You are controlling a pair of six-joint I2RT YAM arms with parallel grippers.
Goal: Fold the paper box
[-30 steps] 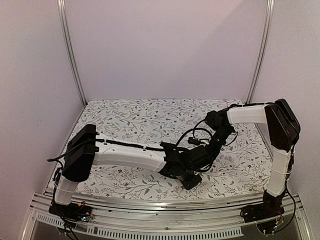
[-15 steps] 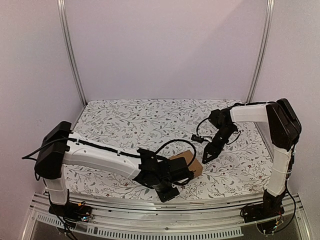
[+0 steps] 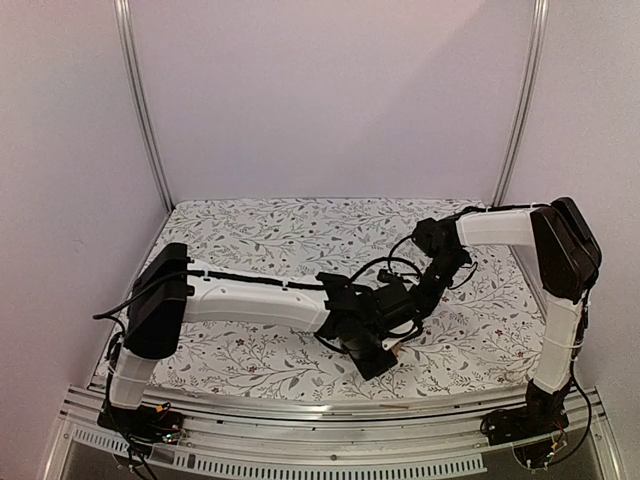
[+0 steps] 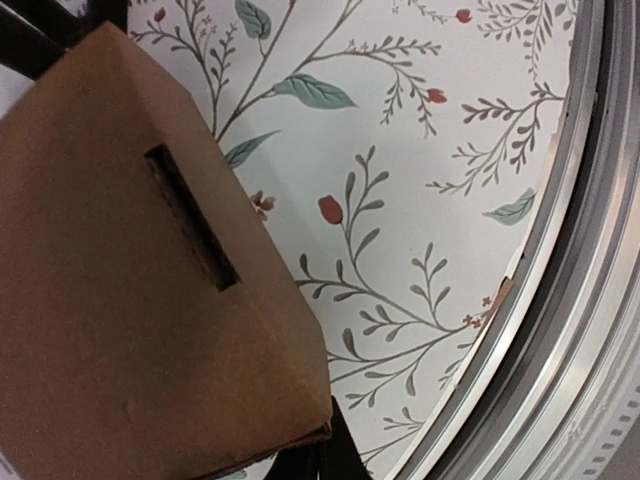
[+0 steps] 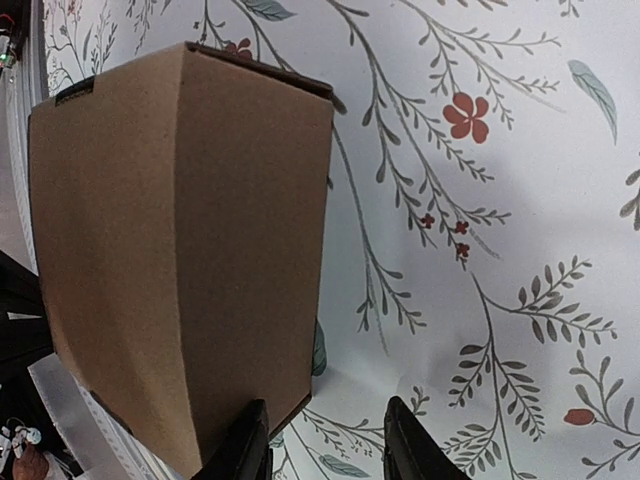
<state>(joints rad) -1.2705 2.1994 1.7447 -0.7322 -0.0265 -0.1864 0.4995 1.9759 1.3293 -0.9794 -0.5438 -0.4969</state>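
- Your left gripper (image 4: 322,458) is pressing its jaws together at the lower corner of the box (image 4: 130,300), and it is looking pinched on the cardboard edge there.
- Your right gripper (image 5: 325,450) is standing with its fingers apart and clamping nothing. Bare table (image 5: 520,200) is showing between them. One finger is overlapping the box's lower edge, and the other is sitting clear of it over the floral cloth.
- The box is showing as a closed-up brown carton. In the left wrist view it is filling the left half, with a narrow slot (image 4: 190,215) cut in one face. In the right wrist view two plain faces are meeting along a long edge.
- You are not getting enough to tell whether the box is resting on the table or hanging just above it.
- From above, the box is lying near the front middle of the table, almost wholly hidden under the two wrists.
- Your left arm (image 3: 250,300) is reaching across from its base to that spot. Your right arm (image 3: 500,228) is bending down to it from a raised elbow.
- The metal rail (image 4: 570,300) at the table's near edge is running close beside the box.
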